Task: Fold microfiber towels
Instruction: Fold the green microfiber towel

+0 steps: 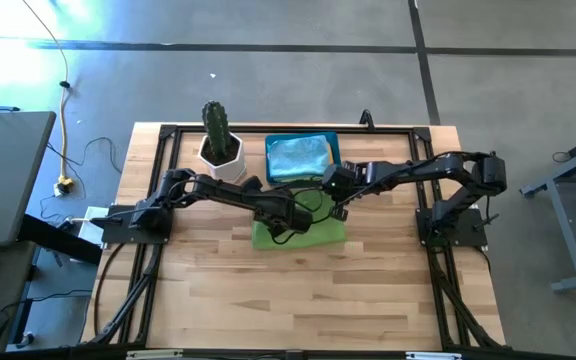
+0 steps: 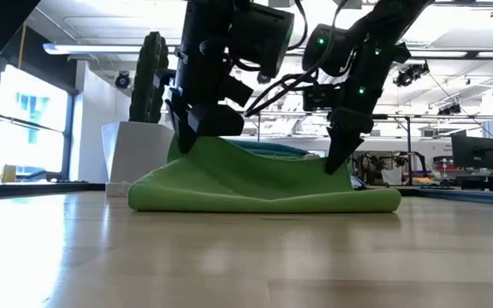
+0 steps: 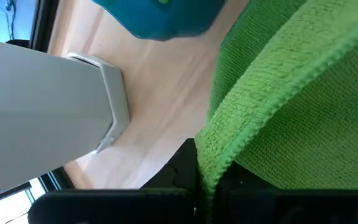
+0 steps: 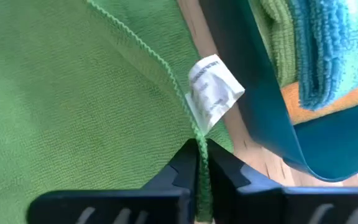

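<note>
A lime green microfiber towel lies in the middle of the table, in front of the blue bin. Its near part rests on the wood. Its far edge is raised at two places and sags between them. My left gripper is shut on the left raised place. My right gripper is shut on the right one, next to a white label. Both grippers point steeply down. My left gripper pinches the towel's stitched edge between its two fingers, slanting down from above. That part is lifted off the table and the cloth runs down from it to the wood. My right gripper pinches the stitched edge just below the white label, between its two fingers, from above. The edge there is raised, and the cloth slopes down to the part lying on the table.
The blue bin stands just behind the towel and holds light blue, green and orange cloths. A cactus in a white pot stands at the back left, close to my left arm. Bare wood stretches toward the near edge.
</note>
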